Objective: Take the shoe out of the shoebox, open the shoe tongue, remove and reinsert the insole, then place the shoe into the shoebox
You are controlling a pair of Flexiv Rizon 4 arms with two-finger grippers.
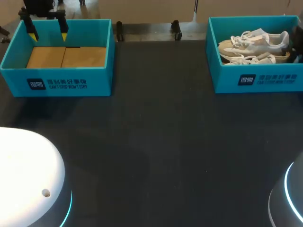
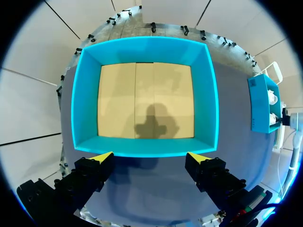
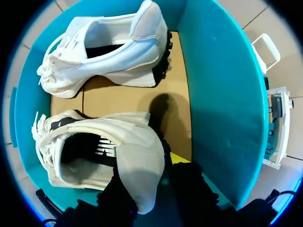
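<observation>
Nothing is out of the box yet, so the task is judged to be at its first step.
Head view: both white shoes [image 1: 255,43] lie in the right shoebox [image 1: 258,81], and the left gripper [image 1: 48,34] hangs over the far wall of the left shoebox [image 1: 57,79]. Left wrist view: its yellow tips [image 2: 103,157] stand spread, holding nothing. Right wrist view: the right gripper [image 3: 149,177] sits at the heel of the nearer shoe [image 3: 99,151]; I cannot tell whether it pinches. Tongue, insole and return all remain.

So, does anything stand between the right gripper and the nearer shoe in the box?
Nothing visible does. The right gripper is down inside the box, right at the heel of the near shoe. The other shoe lies apart, beyond it.
</observation>
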